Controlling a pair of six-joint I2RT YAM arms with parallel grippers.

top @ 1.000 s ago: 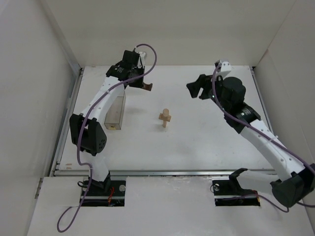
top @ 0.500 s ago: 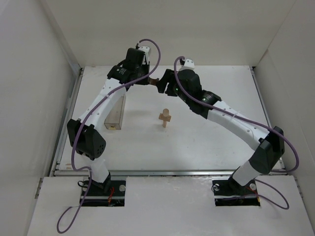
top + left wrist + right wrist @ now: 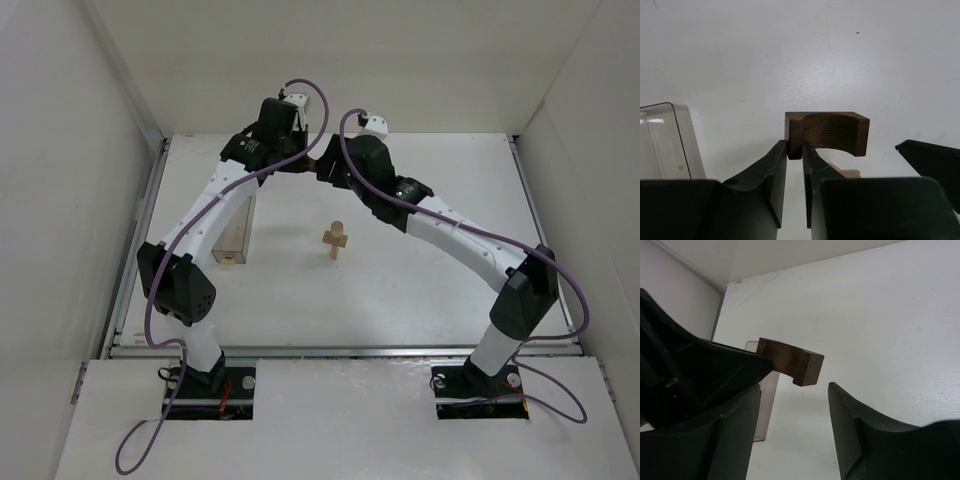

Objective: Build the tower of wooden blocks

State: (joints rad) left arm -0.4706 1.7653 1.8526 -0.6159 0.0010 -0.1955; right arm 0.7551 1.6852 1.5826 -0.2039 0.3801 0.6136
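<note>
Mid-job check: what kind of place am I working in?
Probably a robot lab test cell: plain white walls box in a white table, with a clear plastic box, a small wooden cross, and a dark arch block in the left claw.

We appear to be in a robotics lab test cell. Plain white panel walls point(image 3: 60, 200) box in a bare white surface point(image 3: 400, 300) at nine, twelve and three o'clock. The left arm point(image 3: 215, 200) and right arm point(image 3: 460, 240) are bolted at six o'clock beside a metal rail point(image 3: 340, 350), with purple cables point(image 3: 135, 445) trailing from them.
</note>
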